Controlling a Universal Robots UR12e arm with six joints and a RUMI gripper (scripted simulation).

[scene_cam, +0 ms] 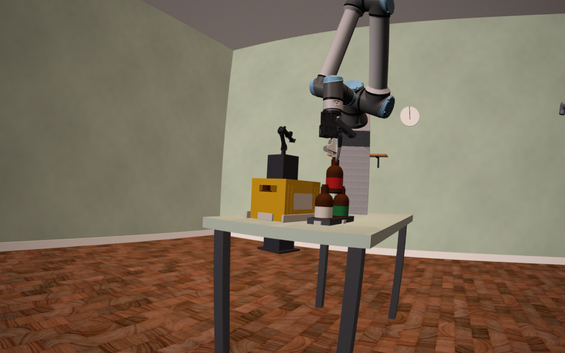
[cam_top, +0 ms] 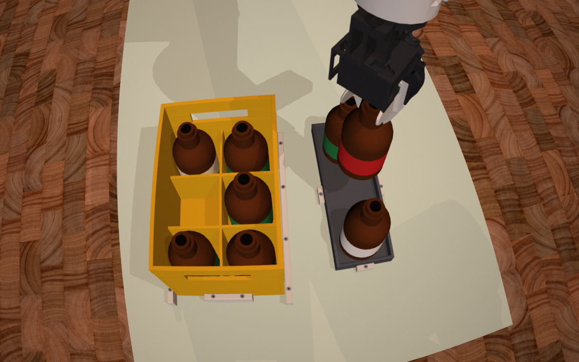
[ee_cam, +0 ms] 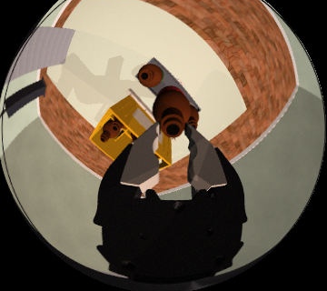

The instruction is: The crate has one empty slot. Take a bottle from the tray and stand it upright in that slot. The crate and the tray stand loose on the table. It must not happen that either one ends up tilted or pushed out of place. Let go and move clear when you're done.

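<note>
My gripper point(cam_top: 367, 110) point(ee_cam: 172, 123) is shut on the neck of a brown bottle with a red label point(cam_top: 366, 142) point(scene_cam: 334, 173) point(ee_cam: 172, 105). The bottle hangs upright above the dark tray point(cam_top: 350, 191) point(scene_cam: 331, 222); its base is higher than the tray. The yellow crate point(cam_top: 224, 281) point(scene_cam: 269, 201) point(ee_cam: 108, 151) stands left of the tray in the top view. Its empty slot point(cam_top: 198, 204) is the middle one of the left column; the other slots hold brown bottles. The fingertips are partly hidden by the gripper body in the top view.
A green-label bottle point(cam_top: 331, 139) point(scene_cam: 341, 204) point(ee_cam: 149, 75) stands in the tray's far end, close beside the held bottle in view. A white-label bottle point(cam_top: 366, 227) point(scene_cam: 323, 204) stands at its near end. Low pale strips point(cam_top: 284, 213) point(cam_top: 228, 297) edge the crate; short blocks point(cam_top: 320, 194) point(cam_top: 365, 267) edge the tray.
</note>
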